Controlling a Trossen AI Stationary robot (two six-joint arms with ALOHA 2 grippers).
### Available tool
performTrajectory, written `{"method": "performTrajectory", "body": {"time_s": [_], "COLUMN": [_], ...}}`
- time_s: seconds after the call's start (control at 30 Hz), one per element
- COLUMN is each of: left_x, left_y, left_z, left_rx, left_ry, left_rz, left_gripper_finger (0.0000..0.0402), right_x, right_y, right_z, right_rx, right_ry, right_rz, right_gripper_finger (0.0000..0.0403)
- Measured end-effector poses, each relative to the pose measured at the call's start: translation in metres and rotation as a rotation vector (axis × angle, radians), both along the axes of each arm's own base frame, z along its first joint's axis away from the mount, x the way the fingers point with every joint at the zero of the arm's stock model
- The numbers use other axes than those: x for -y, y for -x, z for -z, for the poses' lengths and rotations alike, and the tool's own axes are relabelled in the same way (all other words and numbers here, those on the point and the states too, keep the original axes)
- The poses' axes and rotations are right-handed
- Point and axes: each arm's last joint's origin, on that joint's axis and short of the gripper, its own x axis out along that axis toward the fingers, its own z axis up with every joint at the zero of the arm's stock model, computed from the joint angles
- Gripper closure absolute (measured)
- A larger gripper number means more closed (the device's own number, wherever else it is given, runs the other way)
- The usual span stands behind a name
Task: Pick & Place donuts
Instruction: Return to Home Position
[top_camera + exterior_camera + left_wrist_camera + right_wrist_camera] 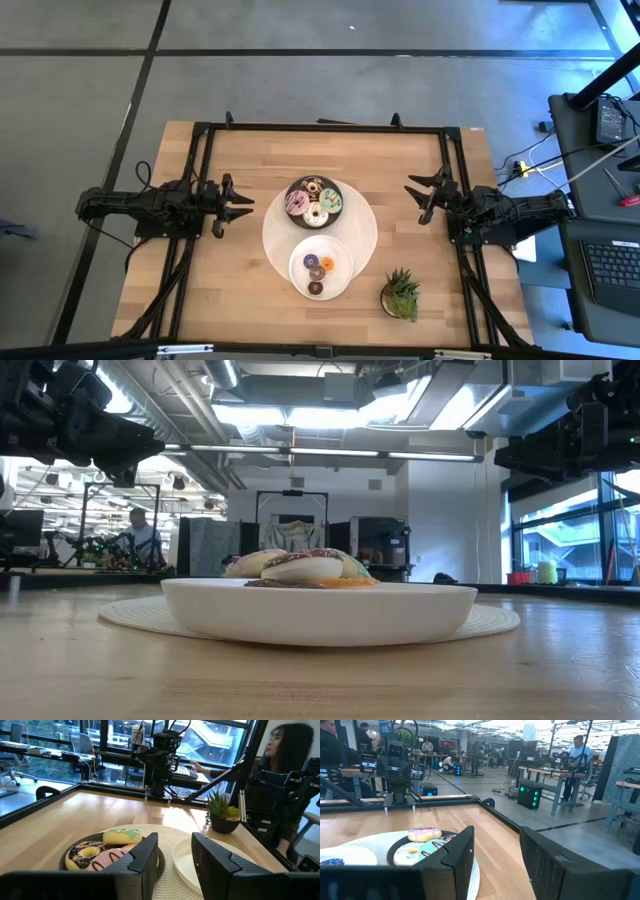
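Four larger donuts lie in a dark plate: brown, pink, white and green. Four minis lie in a white plate: purple, orange, brown and dark brown. Both plates rest on a round pale mat. My left gripper hovers open to the left of the dark plate, pointing at it. My right gripper hovers open to the right of the mat. In the left wrist view the brown and green donuts show past the open fingers.
A small potted plant stands near the table's near right corner, just right of the white plate. A black frame runs around the tabletop. Bare wood lies at the far side and on both sides of the mat. People sit and stand beyond the table.
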Motion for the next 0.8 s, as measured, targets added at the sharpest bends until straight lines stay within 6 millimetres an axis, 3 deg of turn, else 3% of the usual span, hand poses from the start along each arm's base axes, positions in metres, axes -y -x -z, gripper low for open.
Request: {"method": "performTrajectory", "body": {"time_s": [0.8], "left_x": [0.0], "left_y": [0.0], "left_z": [0.0], "left_rx": [0.0], "left_ry": [0.0], "left_rz": [0.0], "left_gripper_finger": [0.0289], "right_x": [0.0], "right_y": [0.0], "right_z": [0.0], "right_rx": [0.0], "right_ry": [0.0], "right_rz": [0.0], "right_gripper_finger": [0.0242]}}
